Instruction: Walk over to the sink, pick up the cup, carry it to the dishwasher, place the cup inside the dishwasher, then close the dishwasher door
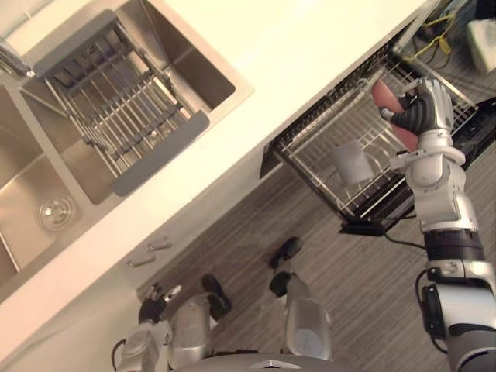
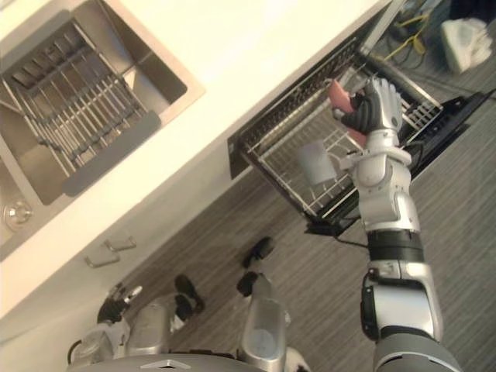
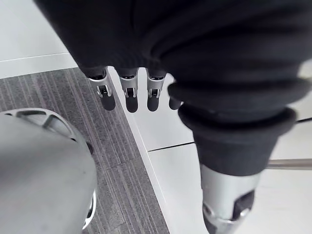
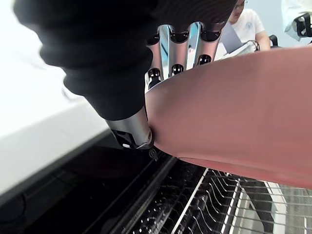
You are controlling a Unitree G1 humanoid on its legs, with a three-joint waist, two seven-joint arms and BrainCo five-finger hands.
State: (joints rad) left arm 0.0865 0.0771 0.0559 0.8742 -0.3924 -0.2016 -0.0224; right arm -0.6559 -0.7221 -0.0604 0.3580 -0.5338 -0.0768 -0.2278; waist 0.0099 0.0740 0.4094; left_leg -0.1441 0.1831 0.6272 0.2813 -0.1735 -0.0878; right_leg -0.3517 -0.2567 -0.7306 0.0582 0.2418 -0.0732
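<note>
A kitchen is showing.
A steel sink (image 1: 198,74) is sitting in a pale countertop (image 1: 310,46), a dishwasher rack (image 1: 322,159) jutting out below.

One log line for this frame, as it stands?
stage: placing | right hand: shut on pink plate, over dishwasher rack | left hand: open, idle | door: open
</note>
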